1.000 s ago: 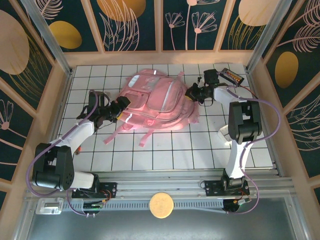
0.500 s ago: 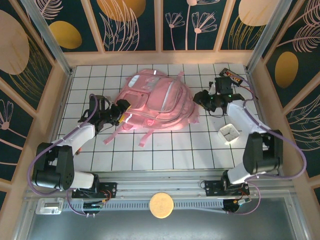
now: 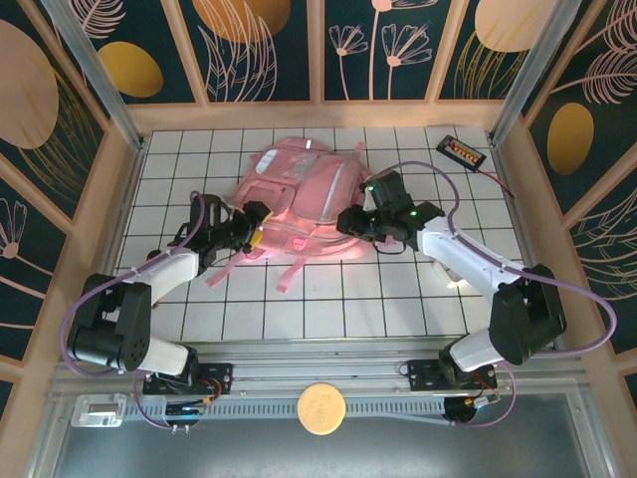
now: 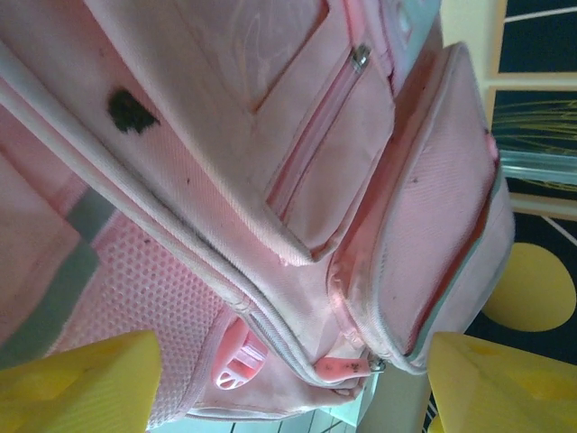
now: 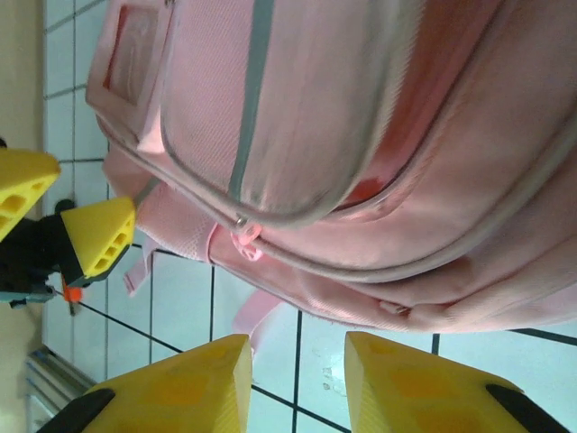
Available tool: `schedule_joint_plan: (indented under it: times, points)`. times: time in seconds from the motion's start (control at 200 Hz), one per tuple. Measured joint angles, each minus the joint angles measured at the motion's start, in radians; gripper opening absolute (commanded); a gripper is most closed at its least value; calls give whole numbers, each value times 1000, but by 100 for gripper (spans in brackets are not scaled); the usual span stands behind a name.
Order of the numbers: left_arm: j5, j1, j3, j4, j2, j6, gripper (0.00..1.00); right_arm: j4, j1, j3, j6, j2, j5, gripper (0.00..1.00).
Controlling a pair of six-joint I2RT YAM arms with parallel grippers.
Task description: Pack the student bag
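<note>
Finds the student bag [image 3: 304,194] lying flat on the white-tiled desk [image 3: 328,299], back of centre, with straps trailing nearward. Finds the left claw [image 3: 256,224] released, yellow fingers spread wide at the bag's left edge, grasping nothing. Finds the right claw [image 3: 346,220] released too, fingers slightly parted at the bag's near right edge.

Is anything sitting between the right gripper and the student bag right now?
Nothing visible does. Just bare white tile lies between the right gripper, its fingers open, and the lower edge of the student bag.
</note>
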Motion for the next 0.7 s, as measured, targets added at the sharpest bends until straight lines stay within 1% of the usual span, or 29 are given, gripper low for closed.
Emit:
schedule_joint_plan:
  times: [0.115,0.16,0.365,0.435,0.525,0.6,0.701]
  points:
    - [2,-22,2,29,37,-18,76,-3,76,15,11,23,58,33]
    - [2,-25,2,37,46,-25,74,-5,97,24,15,30,73,33]
    - [3,-26,2,97,85,-60,69,-5,131,31,35,39,118,33]
    - [4,-29,2,114,105,-69,64,-5,144,41,43,52,125,33]
    - [6,-31,2,138,130,-79,63,-5,164,55,45,70,132,33]
    - [7,-32,3,154,149,-89,59,-6,177,63,48,77,141,33]
    - [7,-35,6,169,176,-100,48,-7,190,74,60,81,160,32]
